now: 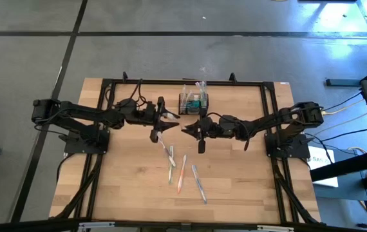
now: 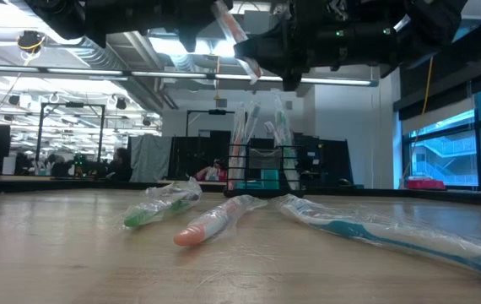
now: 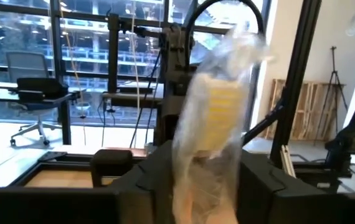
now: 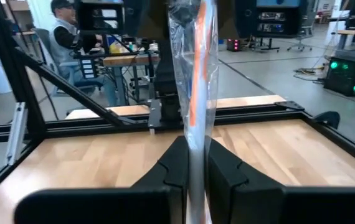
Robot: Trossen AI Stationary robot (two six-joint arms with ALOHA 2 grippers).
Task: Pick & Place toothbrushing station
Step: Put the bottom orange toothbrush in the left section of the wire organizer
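Black mesh caddy (image 1: 193, 102) sits upright near the table's (image 1: 132, 187) far edge at centre, open top up, long axis running left-right; wrapped brushes stand in it. Left gripper (image 1: 172, 115) hovers just in front-left of the caddy, a wrapped toothbrush (image 3: 218, 118) between its fingers, though how firmly they close on it cannot be told. Right gripper (image 1: 187, 129) faces it, just apart, jaws pinched on a wrapped orange-handled toothbrush (image 4: 196, 81). Three wrapped toothbrushes (image 1: 182, 174) lie loose mid-table, nearer the front, long axes roughly front-to-back.
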